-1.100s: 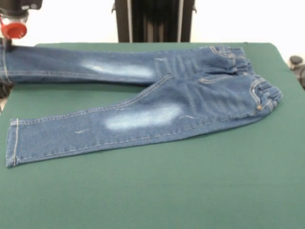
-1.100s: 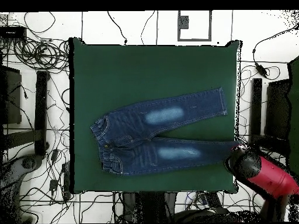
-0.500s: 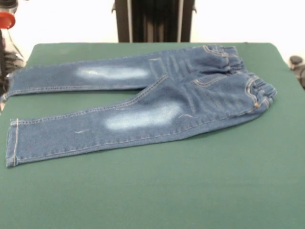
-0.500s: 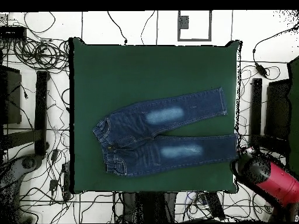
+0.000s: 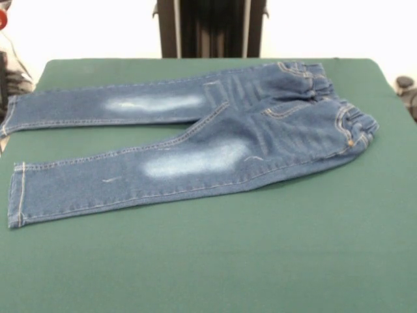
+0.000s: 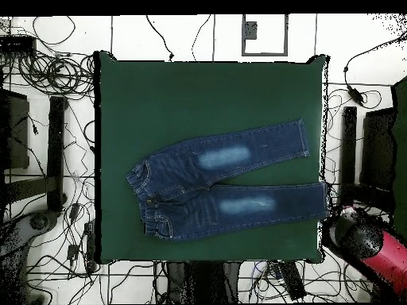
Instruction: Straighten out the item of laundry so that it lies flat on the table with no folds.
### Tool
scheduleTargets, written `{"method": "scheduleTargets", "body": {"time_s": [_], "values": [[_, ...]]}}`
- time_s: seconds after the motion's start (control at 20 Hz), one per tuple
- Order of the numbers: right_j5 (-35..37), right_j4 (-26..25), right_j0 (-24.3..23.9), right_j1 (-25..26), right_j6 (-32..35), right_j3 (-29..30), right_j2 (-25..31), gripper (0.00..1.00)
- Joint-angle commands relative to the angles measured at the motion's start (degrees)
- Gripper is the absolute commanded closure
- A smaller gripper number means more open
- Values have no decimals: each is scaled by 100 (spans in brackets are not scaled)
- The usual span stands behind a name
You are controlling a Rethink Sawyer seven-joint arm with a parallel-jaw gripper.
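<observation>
The item of laundry [image 5: 215, 140], a small pair of blue jeans with whitish thigh patches, lies spread on the green table [image 5: 260, 261]. Both legs are stretched out and apart in a narrow V. The gathered waistband [image 5: 345, 117] is slightly bunched. In the overhead view the jeans [image 6: 222, 191] lie across the table [image 6: 207, 103], and one leg's hem [image 6: 322, 194] reaches the table's right edge. The red and black arm end [image 6: 367, 242] is off the table beyond that hem, apart from the cloth. My gripper itself is hidden under the arm.
Cables [image 6: 48, 71] and black stands [image 6: 56, 151] surround the table on the floor. A black column [image 5: 208, 29] rises behind the table's far edge. A dark object [image 5: 407, 88] sits off the table's right side.
The arm has drawn back off the table's edge, away from the leg hem. That leg, held out over the edge earlier, now lies on the table, and the waistband shifted slightly.
</observation>
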Motion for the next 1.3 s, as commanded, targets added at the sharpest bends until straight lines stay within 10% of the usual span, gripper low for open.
{"method": "scheduleTargets", "body": {"time_s": [0.05, 1.3], "values": [[511, 294, 96, -276, 184, 951, 1301, 0], [708, 2227, 1658, -745, 1418, 1589, 1522, 0]]}}
